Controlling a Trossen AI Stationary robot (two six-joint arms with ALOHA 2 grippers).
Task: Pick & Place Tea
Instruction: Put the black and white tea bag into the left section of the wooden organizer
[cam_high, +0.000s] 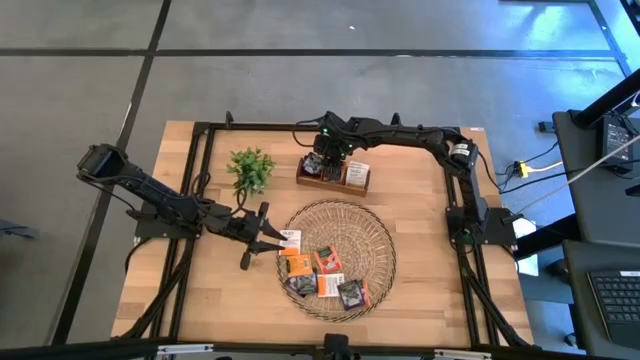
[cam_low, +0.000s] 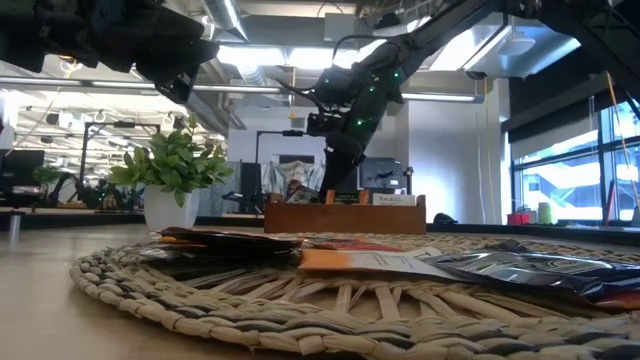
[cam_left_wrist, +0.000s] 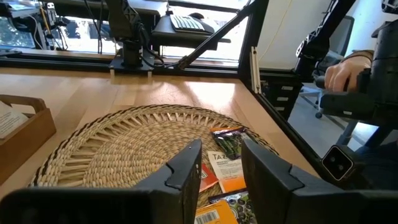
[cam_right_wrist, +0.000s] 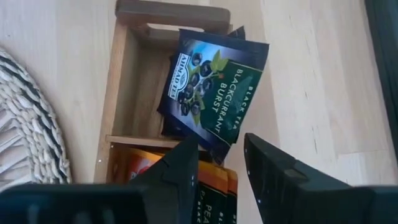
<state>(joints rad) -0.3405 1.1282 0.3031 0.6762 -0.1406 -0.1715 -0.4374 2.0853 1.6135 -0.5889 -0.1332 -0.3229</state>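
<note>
**Thin sachets, edge grips only**

My right hand (cam_right_wrist: 221, 163) hangs over the end compartment of the wooden box (cam_high: 333, 174), fingers parted, gripping nothing. Just beyond them a dark blackcurrant sachet (cam_right_wrist: 214, 90) leans tilted in that compartment, one corner riding above the rim; orange sachets (cam_right_wrist: 210, 180) stand in the next compartment. My left hand (cam_left_wrist: 221, 163) hovers at the left rim of the woven tray (cam_high: 380, 232), fingers likewise apart and empty, facing the loose tea (cam_high: 322, 270) that lies flat and overlapping on the weave.

I judge these sachets feather-light, thin and a little crinkly, with slick foil or paper wrappers. Flat on the tray they offer little to pinch, so I would look for a lifted edge or corner, or the topmost one of an overlap, and close gently; too hard a squeeze would only crease it, and a slick wrapper may slide out. The weave is ridged, which should help a fingertip get under an edge.

The surface (cam_high: 420, 290) is pale wood, framed by dark rails. A small potted plant (cam_high: 250, 168) stands near the box. Beyond the surface is an office with desks and windows, and a person's hand (cam_left_wrist: 339, 71) shows off to the side.
</note>
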